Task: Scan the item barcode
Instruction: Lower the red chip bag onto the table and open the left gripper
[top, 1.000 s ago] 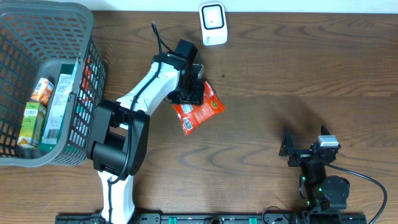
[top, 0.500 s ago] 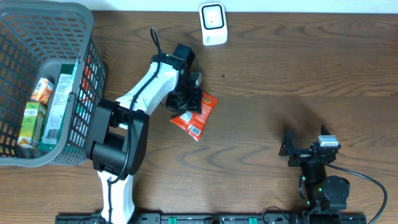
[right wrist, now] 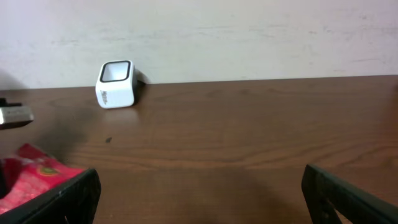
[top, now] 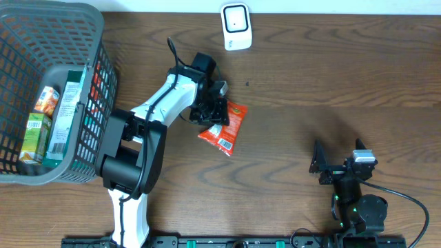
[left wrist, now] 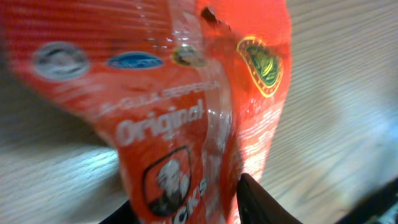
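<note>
Where the dark brown wooden table (top: 310,83) meets its left edge, a grey plastic mesh basket (top: 96,48) holds upright green-and-orange drink cartons (top: 36,127) beside a tall white-and-green box (top: 66,114). Just right of the basket, the white left arm (top: 162,103) reaches up and rightward from its black base toward mid-table. Its left gripper (top: 212,109) pinches the upper left edge of a glossy red foil snack packet (top: 229,125), one black finger (left wrist: 261,202) showing against the foil at the bottom of the left wrist view. This packet lies near the middle of the table, tilted with its long axis running down and slightly to the left, and a small white label patch (top: 225,144) sits at its lower end; print on that patch is too small to read. Printed face toward the wrist camera, the packet shows the white word "Original" and a round yellow-green emblem. Above and slightly right of the packet, well apart from it, a white rounded barcode scanner (top: 236,26) stands at the table's far edge. Farthest right, near the front edge, the black right gripper (right wrist: 199,190) has its jaws spread wide with nothing between them.
</note>
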You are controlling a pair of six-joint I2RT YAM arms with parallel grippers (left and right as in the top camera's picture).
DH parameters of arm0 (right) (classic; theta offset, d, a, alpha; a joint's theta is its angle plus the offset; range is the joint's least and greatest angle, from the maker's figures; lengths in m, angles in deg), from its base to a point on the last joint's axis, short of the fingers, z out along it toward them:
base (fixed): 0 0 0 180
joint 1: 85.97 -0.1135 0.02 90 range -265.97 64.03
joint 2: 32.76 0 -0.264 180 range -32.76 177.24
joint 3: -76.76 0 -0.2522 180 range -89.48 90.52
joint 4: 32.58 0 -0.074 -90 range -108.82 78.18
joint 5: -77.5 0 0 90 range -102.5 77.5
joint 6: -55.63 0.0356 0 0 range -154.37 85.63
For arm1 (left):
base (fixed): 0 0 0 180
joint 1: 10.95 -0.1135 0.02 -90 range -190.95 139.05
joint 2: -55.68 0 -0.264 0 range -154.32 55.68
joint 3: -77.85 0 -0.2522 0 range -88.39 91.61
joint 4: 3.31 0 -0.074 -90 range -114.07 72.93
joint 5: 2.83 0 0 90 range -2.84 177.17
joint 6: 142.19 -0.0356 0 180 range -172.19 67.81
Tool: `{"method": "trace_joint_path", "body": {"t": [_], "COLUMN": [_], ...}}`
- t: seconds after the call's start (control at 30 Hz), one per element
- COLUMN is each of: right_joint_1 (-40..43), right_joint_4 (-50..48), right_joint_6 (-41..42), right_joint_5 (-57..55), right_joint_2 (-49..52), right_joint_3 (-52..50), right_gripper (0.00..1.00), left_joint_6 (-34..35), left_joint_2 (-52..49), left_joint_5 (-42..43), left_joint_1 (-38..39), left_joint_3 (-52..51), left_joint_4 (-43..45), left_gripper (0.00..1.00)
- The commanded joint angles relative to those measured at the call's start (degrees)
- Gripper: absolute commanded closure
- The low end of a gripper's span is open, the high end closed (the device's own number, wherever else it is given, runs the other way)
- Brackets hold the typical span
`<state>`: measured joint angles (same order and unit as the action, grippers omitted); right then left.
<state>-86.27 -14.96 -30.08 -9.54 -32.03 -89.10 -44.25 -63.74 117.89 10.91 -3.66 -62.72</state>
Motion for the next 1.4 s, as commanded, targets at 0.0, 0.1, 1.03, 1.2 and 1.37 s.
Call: {"method": "trace_joint_path", "body": {"t": [0.0, 0.1, 1.03, 1.2, 1.37], "right_joint_1": [-0.55, -0.55, -0.55, -0.55, -0.55], "right_joint_4": [0.24, 0.24, 0.24, 0.24, 0.24], "right_joint_6": [-0.11, -0.11, -0.11, -0.11, -0.11], "right_joint_5": [-0.09, -0.09, -0.09, -0.09, -0.11], "right_joint_2": [-0.28, -0.28, -0.28, -0.28, -0.28], "right_joint_3": [-0.07, -0.07, -0.07, -0.07, -0.07], "right_gripper": [0.01, 0.01, 0.01, 0.01, 0.01], "left_joint_6": [4.66, 6.97, 23.54, 23.89, 21.44], "left_joint_2": [-0.52, -0.52, -0.50, -0.46, -0.24], "left_joint_5": [4.50, 4.90, 12.57, 8.59, 8.72], "left_joint_1": [0.52, 1.55, 6.93, 8.68, 6.84], "left_joint_3": [-0.63, -1.70, -3.89, -3.76, -1.53], "left_joint_4": [2.01, 5.35, 22.05, 26.82, 24.92], "left_gripper": [0.62, 0.62, 0.66, 0.64, 0.62]}}
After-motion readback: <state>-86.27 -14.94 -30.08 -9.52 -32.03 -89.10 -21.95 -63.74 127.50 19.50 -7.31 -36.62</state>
